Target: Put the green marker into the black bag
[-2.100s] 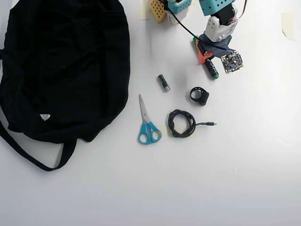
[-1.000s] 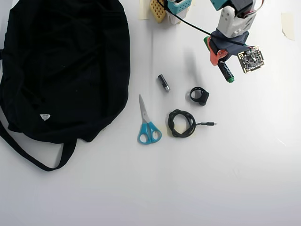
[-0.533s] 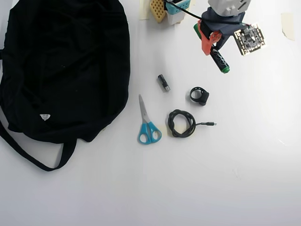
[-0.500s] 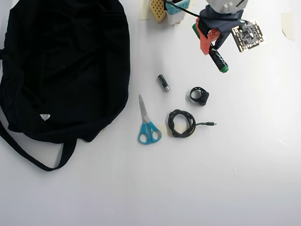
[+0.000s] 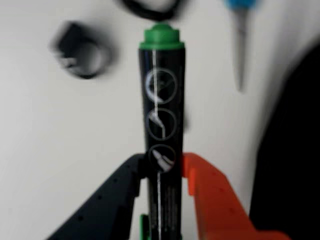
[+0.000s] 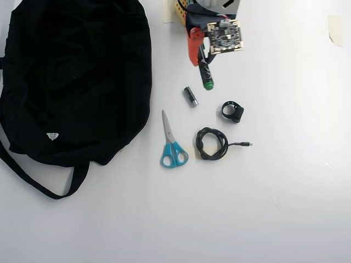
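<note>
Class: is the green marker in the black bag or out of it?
Out: the green marker sits clamped in the gripper, right of the black bag overhead.

No legible wording in either view. The black-barrelled green marker, centre of the wrist view, carries three white circular pictograms and a band of fine white print, too blurred to read.

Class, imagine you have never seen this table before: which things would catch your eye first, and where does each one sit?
The big black bag fills the upper left of the overhead view. In the wrist view the green marker stands out at centre, clamped in the gripper between a black finger and an orange one. Blue-handled scissors lie mid-table just right of the bag, beside a coiled black cable.
</note>
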Robot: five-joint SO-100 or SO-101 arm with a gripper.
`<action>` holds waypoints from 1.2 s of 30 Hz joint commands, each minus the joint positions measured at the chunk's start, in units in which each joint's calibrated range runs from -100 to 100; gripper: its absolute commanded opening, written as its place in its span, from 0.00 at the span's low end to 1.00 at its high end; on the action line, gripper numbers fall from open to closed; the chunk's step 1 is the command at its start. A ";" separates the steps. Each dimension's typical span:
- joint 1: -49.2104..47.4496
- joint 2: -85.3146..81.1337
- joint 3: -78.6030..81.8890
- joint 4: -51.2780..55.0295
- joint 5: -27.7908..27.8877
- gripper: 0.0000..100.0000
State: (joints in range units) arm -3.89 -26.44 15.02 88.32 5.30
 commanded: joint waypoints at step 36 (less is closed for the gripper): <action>53.33 44.45 -20.41 -31.82 -9.81 0.29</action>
State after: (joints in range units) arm 50.99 19.47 -3.54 54.23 -4.03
